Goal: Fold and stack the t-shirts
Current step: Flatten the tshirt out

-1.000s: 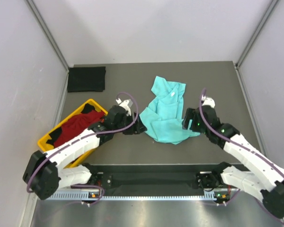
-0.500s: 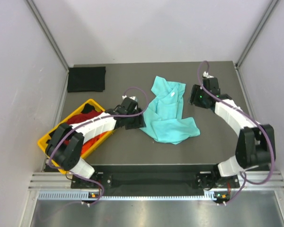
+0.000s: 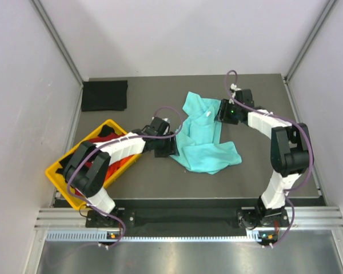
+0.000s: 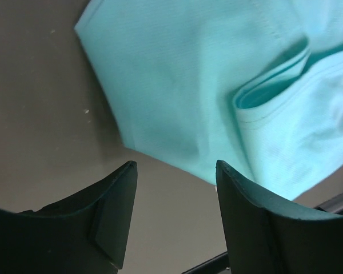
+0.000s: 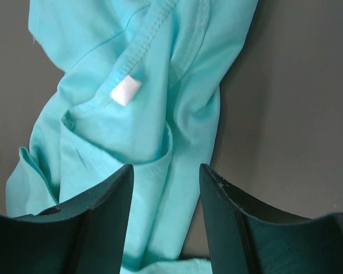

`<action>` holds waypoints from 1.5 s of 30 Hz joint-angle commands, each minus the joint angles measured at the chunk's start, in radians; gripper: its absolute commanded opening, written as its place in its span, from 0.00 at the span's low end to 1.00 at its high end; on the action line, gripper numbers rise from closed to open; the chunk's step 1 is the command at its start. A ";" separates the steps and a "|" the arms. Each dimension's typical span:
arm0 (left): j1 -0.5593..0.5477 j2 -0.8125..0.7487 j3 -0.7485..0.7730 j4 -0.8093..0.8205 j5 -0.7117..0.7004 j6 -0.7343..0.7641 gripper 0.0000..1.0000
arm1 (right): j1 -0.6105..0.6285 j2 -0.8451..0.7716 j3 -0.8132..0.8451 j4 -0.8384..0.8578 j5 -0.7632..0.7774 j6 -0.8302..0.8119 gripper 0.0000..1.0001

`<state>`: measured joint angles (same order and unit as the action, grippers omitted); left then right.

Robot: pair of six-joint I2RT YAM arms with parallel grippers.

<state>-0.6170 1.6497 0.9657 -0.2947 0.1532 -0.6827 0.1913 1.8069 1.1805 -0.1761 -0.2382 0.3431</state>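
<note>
A mint-teal t-shirt (image 3: 203,137) lies crumpled in the middle of the table, its white neck label (image 5: 126,91) facing up. My left gripper (image 3: 170,146) sits low at the shirt's left edge. In the left wrist view it (image 4: 174,171) is open, with bare table between the fingers and the shirt's hem (image 4: 160,114) just beyond. My right gripper (image 3: 222,111) is at the shirt's upper right edge. In the right wrist view it (image 5: 166,171) is open, over a folded strip of teal cloth (image 5: 183,142) by the collar. A black t-shirt (image 3: 104,95) lies folded at the back left.
A yellow tray (image 3: 56,177) at the near left holds red cloth (image 3: 116,165) and black cloth, partly hidden by my left arm. Grey walls close in the table on three sides. A black rail runs along the near edge.
My right gripper has swung away from the shirt's near right corner to its upper right edge, jaws narrowing. My left gripper has come down at the shirt's left hem.
</note>
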 commanded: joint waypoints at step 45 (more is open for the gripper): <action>-0.049 0.214 0.520 -0.225 0.050 0.167 0.00 | -0.085 0.270 0.488 -0.069 0.109 -0.003 0.00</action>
<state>-0.6659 1.8774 1.3178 -0.4385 0.2802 -0.5724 0.1375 2.1700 1.5703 -0.1513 -0.1829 0.3508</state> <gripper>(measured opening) 0.014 0.013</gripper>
